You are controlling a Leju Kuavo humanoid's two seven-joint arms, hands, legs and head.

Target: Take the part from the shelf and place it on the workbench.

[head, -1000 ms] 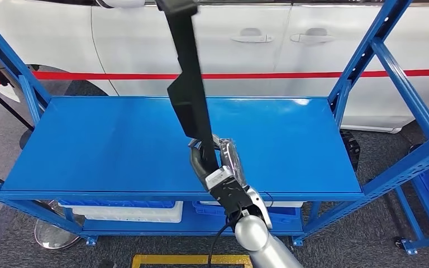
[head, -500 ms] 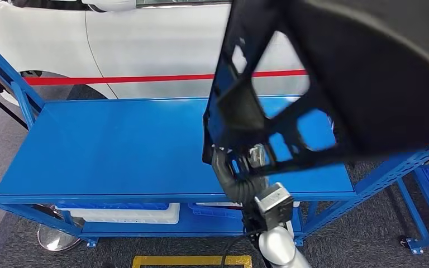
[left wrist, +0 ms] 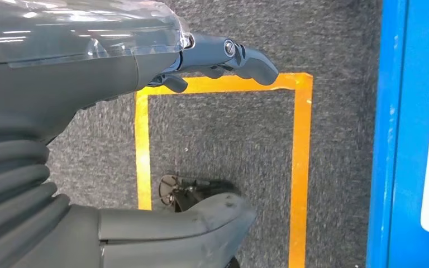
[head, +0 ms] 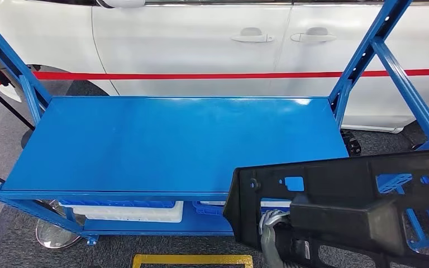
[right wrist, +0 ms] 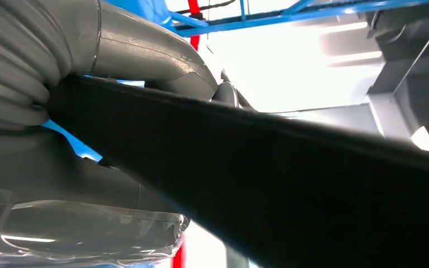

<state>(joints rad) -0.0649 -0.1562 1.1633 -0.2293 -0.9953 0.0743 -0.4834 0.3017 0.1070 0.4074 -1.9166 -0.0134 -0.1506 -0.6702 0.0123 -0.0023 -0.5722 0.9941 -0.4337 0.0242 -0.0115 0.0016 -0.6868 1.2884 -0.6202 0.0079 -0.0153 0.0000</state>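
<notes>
Field note. Black plastic part (head: 357, 206), long and flat with cut-out holes, is off the blue shelf (head: 173, 139) and hangs in front of its near right corner, low and close to the robot's body. In the right wrist view the right hand (right wrist: 145, 111) has thumb and fingers (right wrist: 226, 92) clamped on the part's edge, the dark panel running right across that picture. In the head view the part covers most of that hand; a bit of silver-grey fingers shows at a cut-out.

Left hand (left wrist: 162, 61) hangs at the robot's side above grey carpet and a yellow taped square (left wrist: 223, 139). It holds nothing, its fingers (left wrist: 246, 56) slack and a little apart.

Behind the shelf: a white car (head: 201, 44) and a red barrier tape (head: 201, 75). White bins (head: 128, 211) on the lower level.

Progress, as I judge it: the pick-up is done and the part is clear of the shelf top. The carry to the workbench and the set-down are still to do; no workbench in sight from here, so a turn or a walk seems likely.
</notes>
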